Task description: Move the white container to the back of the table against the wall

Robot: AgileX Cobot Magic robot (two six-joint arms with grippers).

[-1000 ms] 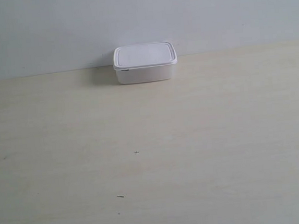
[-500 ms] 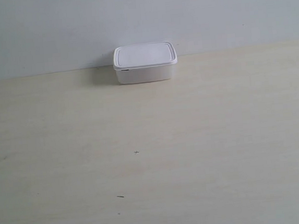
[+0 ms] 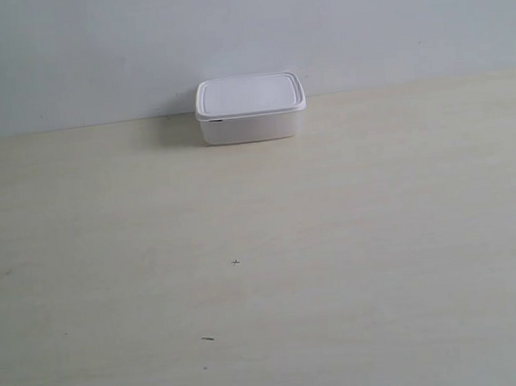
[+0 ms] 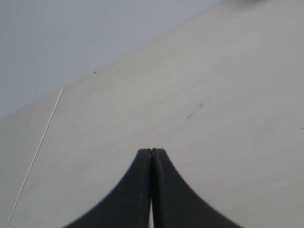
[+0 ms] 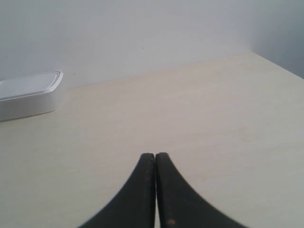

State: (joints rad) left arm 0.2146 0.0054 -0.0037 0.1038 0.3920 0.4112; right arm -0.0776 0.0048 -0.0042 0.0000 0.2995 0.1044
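The white container [image 3: 251, 109] stands with its lid on at the back of the table [image 3: 265, 274], right by the wall [image 3: 244, 32]. In the right wrist view the white container [image 5: 29, 95] shows at the frame's edge, far from my right gripper [image 5: 155, 154], which is shut with nothing between its fingers. My left gripper [image 4: 151, 150] is shut and empty too, over bare table [image 4: 213, 95]; the container does not show in that view. Neither arm appears in the exterior view.
A few tiny dark specks [image 3: 235, 263] mark the tabletop. In the right wrist view the wall [image 5: 142, 33] meets a second wall at a corner [image 5: 251, 47]. A thin pale line [image 4: 38, 147] runs across the table in the left wrist view.
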